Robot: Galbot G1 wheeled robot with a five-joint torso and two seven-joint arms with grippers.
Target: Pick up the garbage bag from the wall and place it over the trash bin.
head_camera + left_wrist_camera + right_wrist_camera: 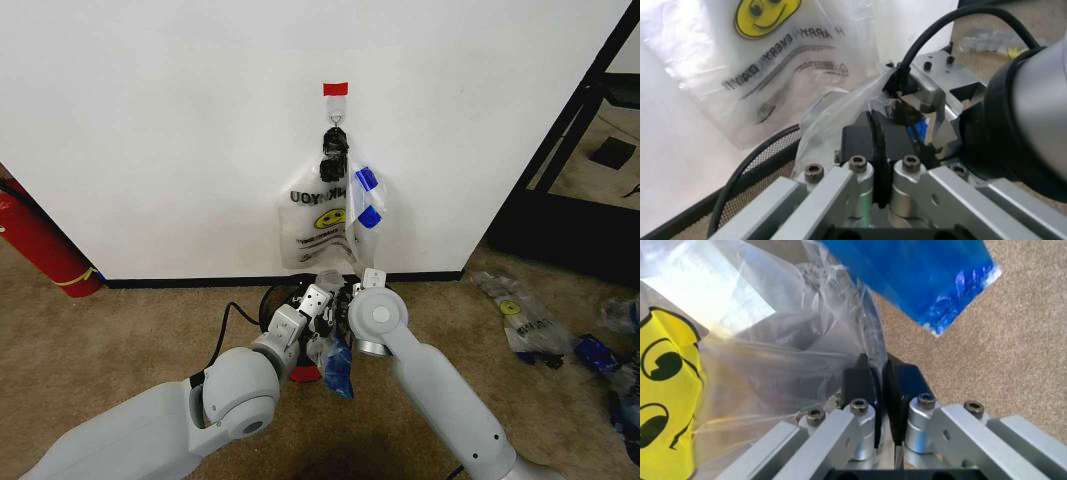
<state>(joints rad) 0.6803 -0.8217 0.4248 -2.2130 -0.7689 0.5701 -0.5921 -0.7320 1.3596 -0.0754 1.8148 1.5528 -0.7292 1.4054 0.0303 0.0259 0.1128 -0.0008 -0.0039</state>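
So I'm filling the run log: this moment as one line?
left end effector: shut on garbage bag | right end effector: shut on garbage bag | over trash bin | like bag on wall hook

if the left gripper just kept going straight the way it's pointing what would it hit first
Probably the right gripper close ahead; the left gripper, pads shut on the garbage bag, points at it. Depth is unclear. The trash bin rim sits beside that line.

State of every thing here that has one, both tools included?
left tool: shut on the garbage bag
right tool: shut on the garbage bag
garbage bag: off the wall, crumpled, held between both tools
trash bin: upright on the carpet
second bag: hanging from the hook
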